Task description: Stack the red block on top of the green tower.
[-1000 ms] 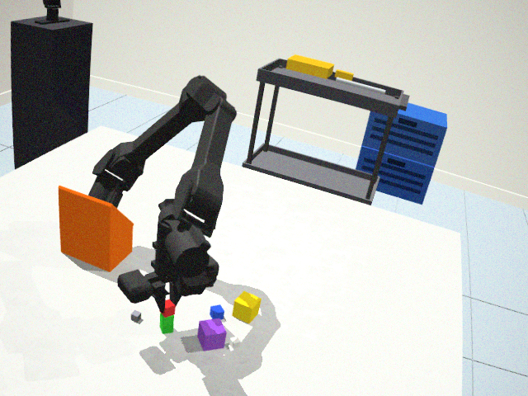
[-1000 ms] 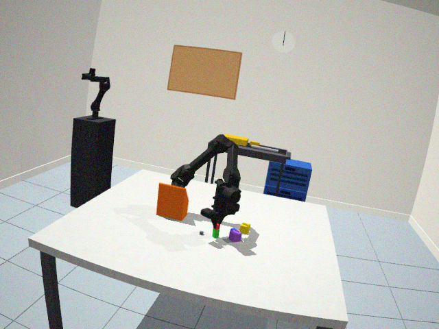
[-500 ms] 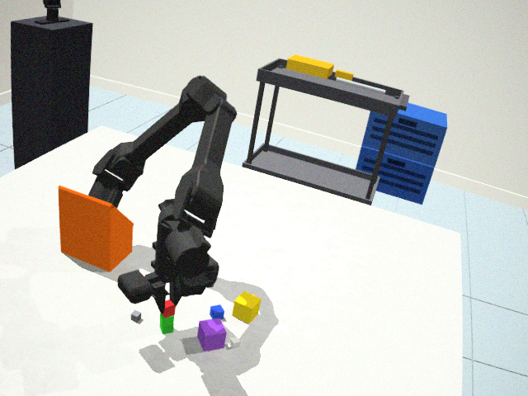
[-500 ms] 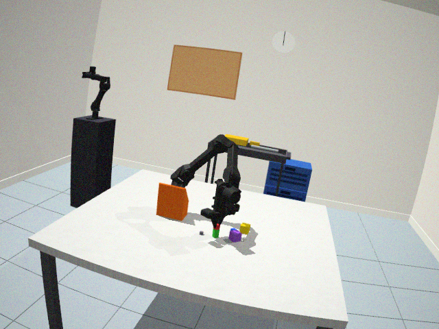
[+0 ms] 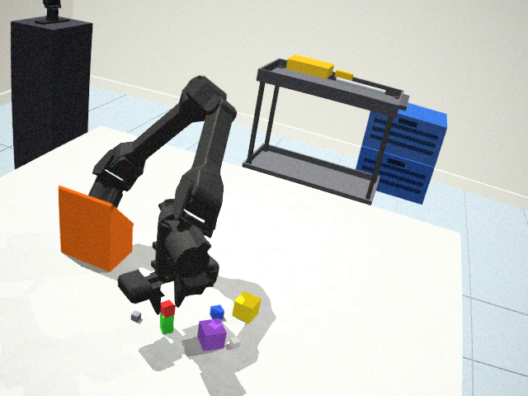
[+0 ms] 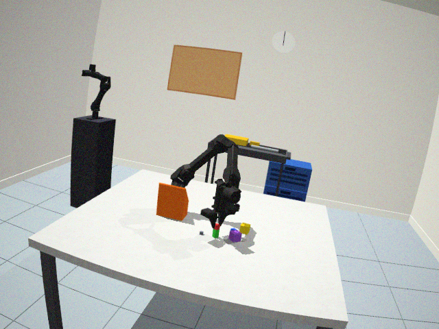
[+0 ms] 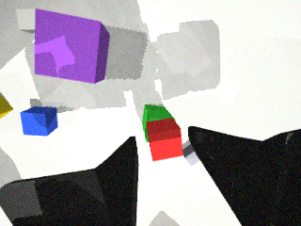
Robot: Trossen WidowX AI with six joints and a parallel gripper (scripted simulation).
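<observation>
Arm bent, reaching down | wrist low | fingers [image 5: 167,308] [image 6: 217,226] parted

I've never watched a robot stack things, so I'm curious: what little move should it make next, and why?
Probably lift the gripper straight up, slowly. The red block appears to sit on the green tower, and the wrist view shows the fingers open, with gaps on both sides of it. A sideways move could knock the stack.

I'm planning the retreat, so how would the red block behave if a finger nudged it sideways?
The red block would probably slide rather than roll, being flat-faced. Perched on the narrow green tower, it might topple off.
</observation>
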